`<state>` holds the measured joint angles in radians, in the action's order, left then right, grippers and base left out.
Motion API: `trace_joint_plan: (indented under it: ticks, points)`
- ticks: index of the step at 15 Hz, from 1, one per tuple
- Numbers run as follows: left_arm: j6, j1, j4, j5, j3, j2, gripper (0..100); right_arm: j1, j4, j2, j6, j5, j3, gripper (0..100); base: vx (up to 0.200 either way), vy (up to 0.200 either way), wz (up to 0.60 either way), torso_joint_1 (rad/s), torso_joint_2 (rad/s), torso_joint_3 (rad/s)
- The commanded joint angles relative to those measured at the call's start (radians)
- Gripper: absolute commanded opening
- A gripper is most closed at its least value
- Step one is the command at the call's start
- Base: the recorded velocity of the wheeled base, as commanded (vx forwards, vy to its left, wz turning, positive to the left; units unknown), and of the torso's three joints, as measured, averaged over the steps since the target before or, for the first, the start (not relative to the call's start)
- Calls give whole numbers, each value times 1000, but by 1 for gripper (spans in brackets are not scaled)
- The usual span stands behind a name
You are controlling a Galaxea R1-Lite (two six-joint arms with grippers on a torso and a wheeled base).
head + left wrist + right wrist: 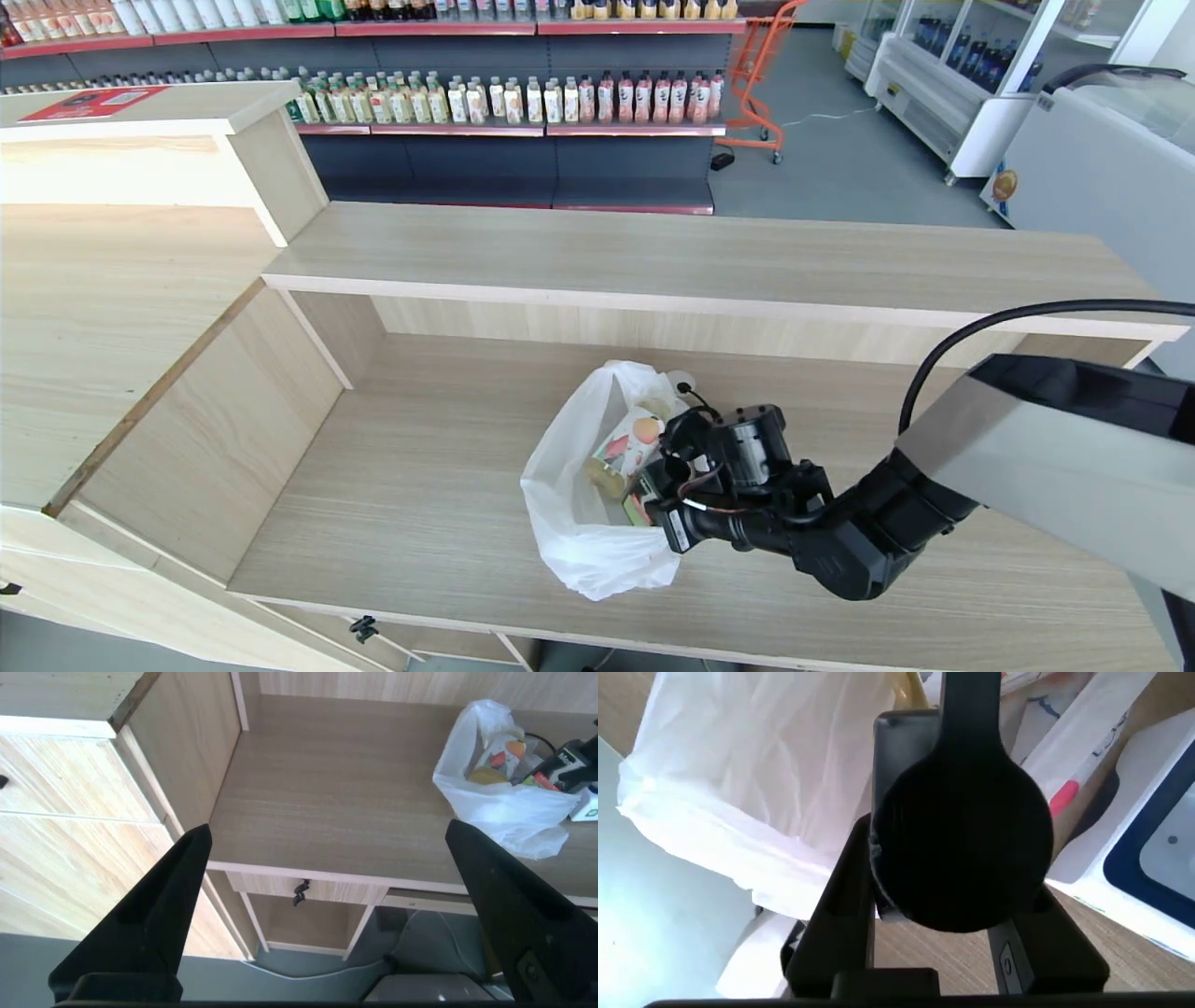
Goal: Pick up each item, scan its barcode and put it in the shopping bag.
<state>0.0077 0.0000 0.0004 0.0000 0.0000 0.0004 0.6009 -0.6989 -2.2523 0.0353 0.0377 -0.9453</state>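
A white plastic shopping bag [583, 523] lies open on the lower counter [420, 485]. Inside it I see a yellowish bottle with a peach picture [635, 441] on its label. My right gripper [658, 499] sits at the bag's mouth, touching its rim. In the right wrist view a black round-headed part [957, 831] hides the middle, with the bag [738, 793] behind it. A white box [1074, 775] and a blue-and-white box [1158, 840] lie beyond. My left gripper [329, 840] hangs open and empty off the counter's front edge, far from the bag [505, 775].
A raised wooden ledge [709, 257] runs behind the lower counter, and a side wall [224, 420] closes its left end. Store shelves of bottles [523, 98] and freezers [1074, 140] stand across the aisle. Bare counter lies left of the bag.
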Motion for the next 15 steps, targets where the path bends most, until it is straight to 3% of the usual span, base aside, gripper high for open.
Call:
trace_joint_plan:
  ticks: [1,2,3,8,9,11,13,15]
  points:
    - [0,0,1,0,0,0,100,0,-7,4,15,1,56,0,0,0,0,0,0,0]
    - [0,0,0,0,0,0,100,0,-13,5,28,1,69,0,0,0,0,0,0,0]
    - [0,0,0,0,0,0,100,-9,-59,5,48,-5,94,100,0,0,0,0,0,0]
    - [0,0,0,0,0,0,100,-39,-102,97,12,-1,92,100,0,0,0,0,0,0]
    - [0,0,0,0,0,0,100,-70,-62,220,-107,14,99,100,0,0,0,0,0,0]
    - [0,0,0,0,0,0,100,-156,49,436,-224,50,154,100,0,0,0,0,0,0]
    - [0,0,0,0,0,0,100,-280,193,701,-230,126,209,100,0,0,0,0,0,0]
    - [0,0,0,0,0,0,100,-303,308,924,-195,70,300,100,0,0,0,0,0,0]
